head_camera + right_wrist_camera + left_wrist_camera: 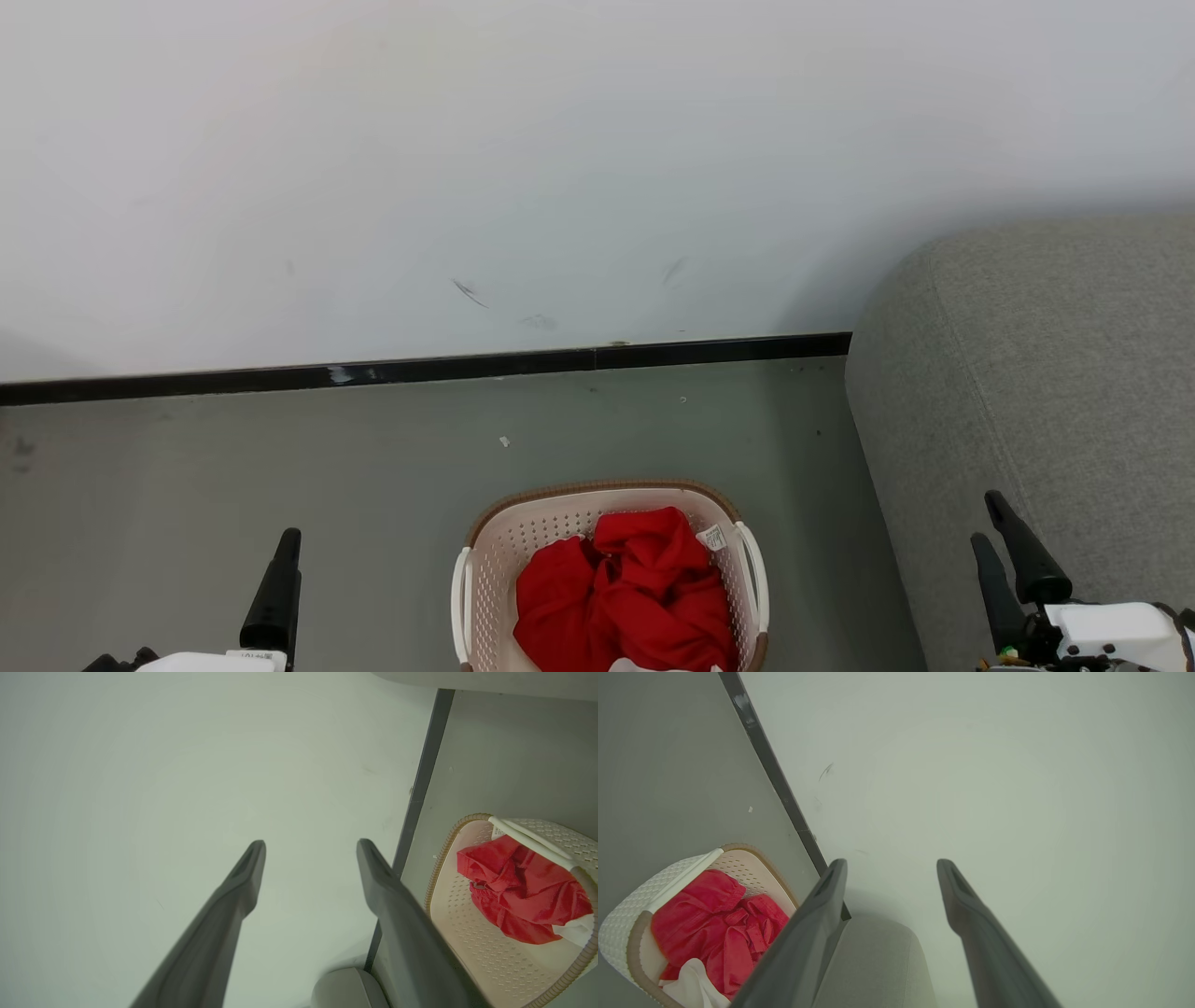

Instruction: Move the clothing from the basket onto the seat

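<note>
The clothing [635, 597] is a crumpled bright red heap lying in the basket [607, 486], which stands on the floor at the bottom centre. A bit of white fabric [663, 665] shows at the heap's near edge. The seat [1046, 373], a large grey woven cushion, rises just right of the basket. At the lower left, one dark finger [275, 588] of my left gripper shows, well left of the basket. My left gripper [892, 863] is open and empty, with the clothing [710, 919] off to its side. My right gripper [985, 518] hangs open and empty over the seat's front.
A white wall [560, 168] with a few scuff marks stands behind, meeting the grey floor [280, 467] at a black skirting strip [420, 369]. Open floor lies left of and beyond the basket.
</note>
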Tool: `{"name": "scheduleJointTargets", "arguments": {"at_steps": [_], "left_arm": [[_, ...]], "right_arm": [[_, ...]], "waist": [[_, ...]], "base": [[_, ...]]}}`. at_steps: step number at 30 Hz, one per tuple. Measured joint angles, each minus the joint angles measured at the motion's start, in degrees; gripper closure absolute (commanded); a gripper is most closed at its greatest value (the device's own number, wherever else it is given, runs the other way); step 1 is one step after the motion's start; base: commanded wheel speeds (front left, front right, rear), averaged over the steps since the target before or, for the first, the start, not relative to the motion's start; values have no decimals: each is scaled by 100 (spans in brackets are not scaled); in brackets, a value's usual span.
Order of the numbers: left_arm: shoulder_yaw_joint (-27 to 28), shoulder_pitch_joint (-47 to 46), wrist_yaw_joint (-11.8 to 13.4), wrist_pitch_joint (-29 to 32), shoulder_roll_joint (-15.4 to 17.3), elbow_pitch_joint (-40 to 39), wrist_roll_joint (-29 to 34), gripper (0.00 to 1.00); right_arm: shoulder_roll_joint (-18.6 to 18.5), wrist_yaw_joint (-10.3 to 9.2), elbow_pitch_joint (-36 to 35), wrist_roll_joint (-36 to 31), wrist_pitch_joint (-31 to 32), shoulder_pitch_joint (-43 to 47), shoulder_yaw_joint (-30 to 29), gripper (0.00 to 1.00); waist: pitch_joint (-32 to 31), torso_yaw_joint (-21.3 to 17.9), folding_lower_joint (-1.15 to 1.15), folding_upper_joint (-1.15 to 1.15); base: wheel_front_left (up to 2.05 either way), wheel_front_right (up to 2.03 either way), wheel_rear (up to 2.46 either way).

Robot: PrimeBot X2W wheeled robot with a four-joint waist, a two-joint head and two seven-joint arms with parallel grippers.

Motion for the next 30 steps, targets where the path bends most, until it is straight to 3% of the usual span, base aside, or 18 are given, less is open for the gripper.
{"name": "scheduleJointTargets", "arguments": {"at_steps": [16,30], "left_arm": [[-355,-12,62,-336,191,-156,1292,0],[-666,-20,407,-593,350,-491,2980,0]], "right_arm": [[37,0,-325,-1672,-190,16,-38,0],[89,1,-528,-3555,-390,124,36,0]], "waist": [[-57,6,43,0],[-93,20,45,0]], "base": [[0,0,0],[0,0,0]]}}
